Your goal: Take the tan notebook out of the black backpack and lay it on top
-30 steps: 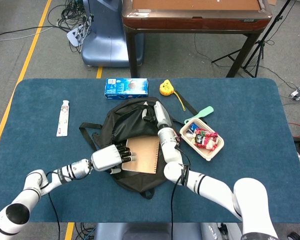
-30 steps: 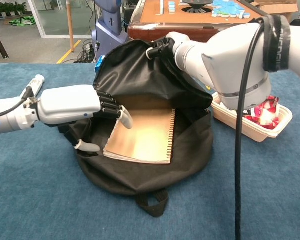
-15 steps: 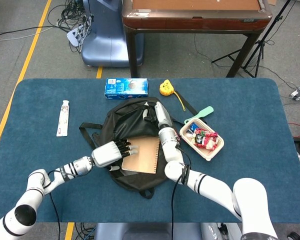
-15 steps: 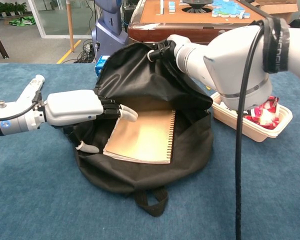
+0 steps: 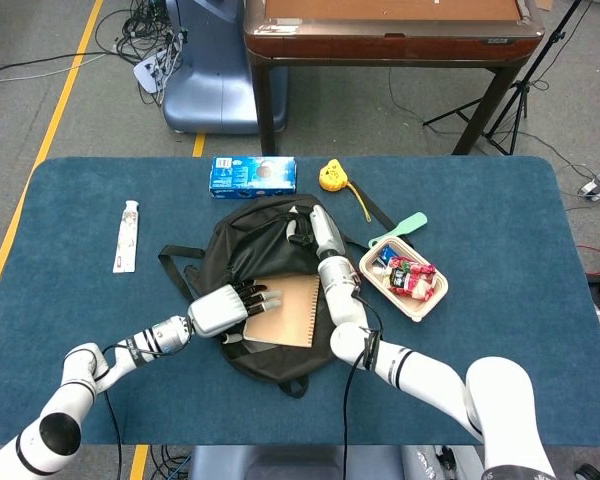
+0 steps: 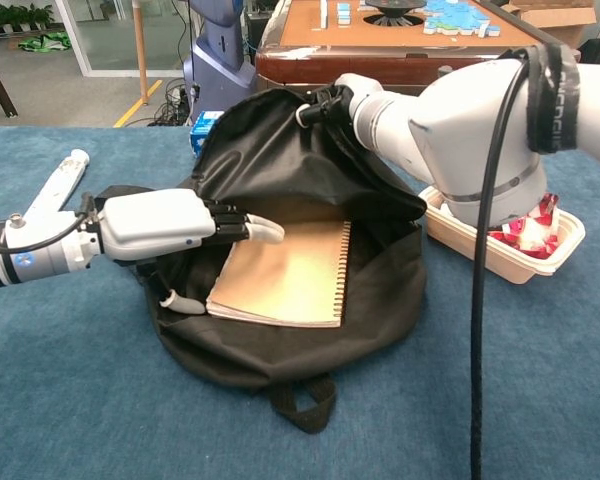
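1. Head view: tan notebook (image 5: 284, 310) sits mid-frame in the open black backpack (image 5: 242, 262), still inside. Left hand (image 5: 225, 308) is at its left edge, fingers straight over the cover, gripping nothing. Risk: it slides off w/o a grip.
2. Chest view: right hand (image 6: 332, 102), top center, pinches the flap up. If it slips, the flap drops on the notebook & left hand.

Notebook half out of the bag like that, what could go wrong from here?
The left hand only reaches over the notebook's far left part, so it might slip back when pulled. The right hand holds the backpack flap up; if it let go, the flap would probably drop over the notebook. The snack tray sits close beside the right arm and could get bumped.
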